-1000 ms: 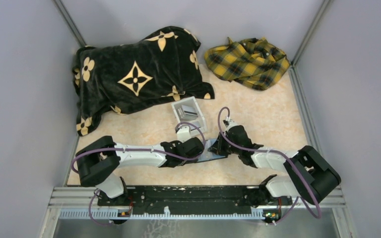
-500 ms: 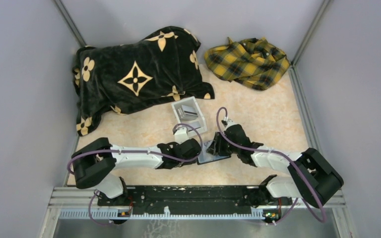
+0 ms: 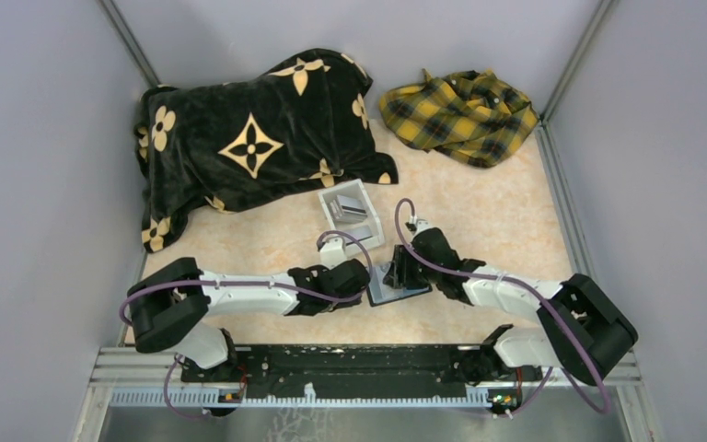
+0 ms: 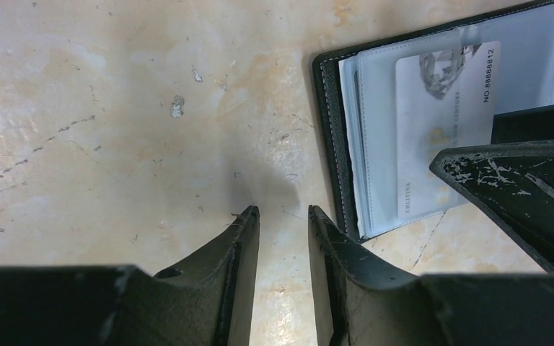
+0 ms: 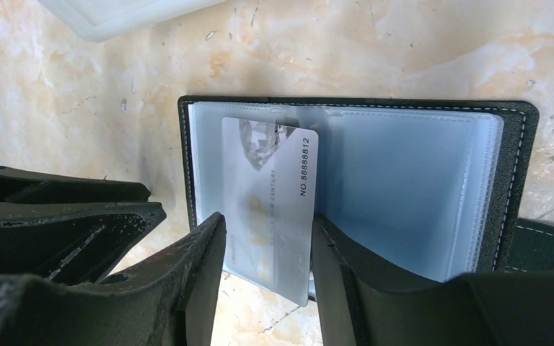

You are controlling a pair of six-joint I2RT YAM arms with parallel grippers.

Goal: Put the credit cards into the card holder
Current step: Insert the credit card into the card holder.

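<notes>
The card holder point(image 5: 516, 166) lies open on the table, a black wallet with clear sleeves, also seen in the top view point(image 3: 405, 295). A pale silver credit card point(image 5: 270, 194) sits partway in its left sleeve, with its lower end sticking out over the table. My right gripper point(image 5: 267, 231) is open, one finger on each side of that card's lower end. My left gripper point(image 4: 281, 214) hovers just left of the holder's edge point(image 4: 330, 144), open by a narrow gap with only bare table between the fingers. More credit cards point(image 3: 348, 212) stand in a white box.
The white open-top box point(image 3: 368, 221) stands just behind the two grippers. A black blanket with gold flowers point(image 3: 249, 138) fills the back left and a yellow plaid cloth point(image 3: 460, 103) lies at the back right. Grey walls close in both sides.
My right gripper has gone from shut to open, letting go of the silver card, which stays in the sleeve. The left jaws have widened slightly. Both grippers edged a little left.
</notes>
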